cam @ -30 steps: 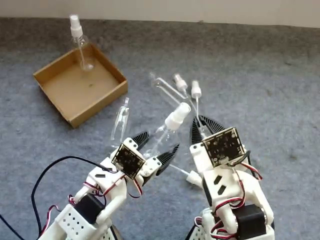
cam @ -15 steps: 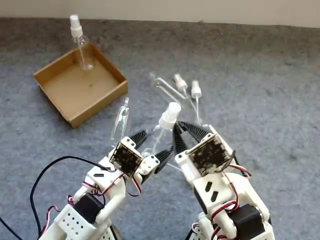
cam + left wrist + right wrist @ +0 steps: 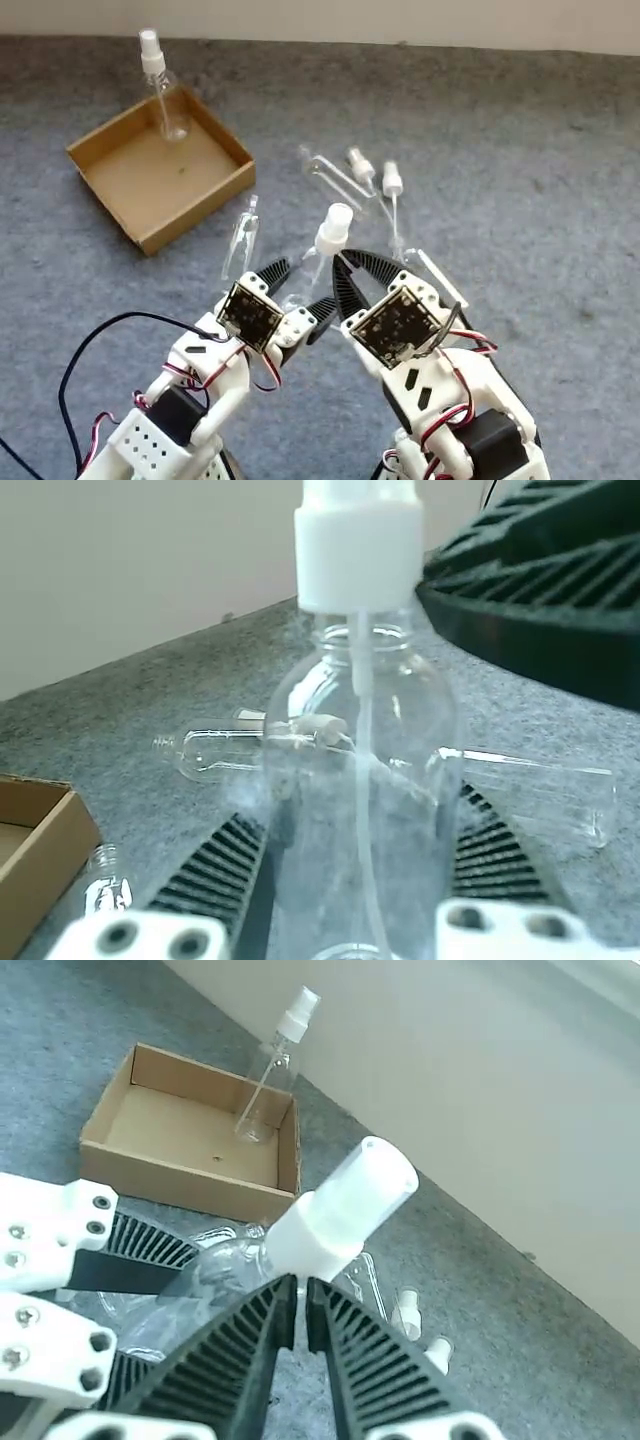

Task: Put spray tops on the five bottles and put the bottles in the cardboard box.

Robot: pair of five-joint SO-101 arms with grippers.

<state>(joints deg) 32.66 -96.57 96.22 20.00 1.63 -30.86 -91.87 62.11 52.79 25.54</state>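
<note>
Bottle (image 3: 400, 780) with spray top (image 3: 358, 545) clamped between left jaws, right jaws nearly closed, tips beside spray top

no readable text, labels, numbers or signs anywhere

Bright, soft, even light, only faint shadows on the table (image 3: 540, 140), pale glints on the bottle (image 3: 410, 710) glass

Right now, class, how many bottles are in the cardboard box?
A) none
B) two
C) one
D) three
C: one capped bottle stands in the cardboard box, leaning at its far corner; the held bottle in the left gripper is outside it.
</note>
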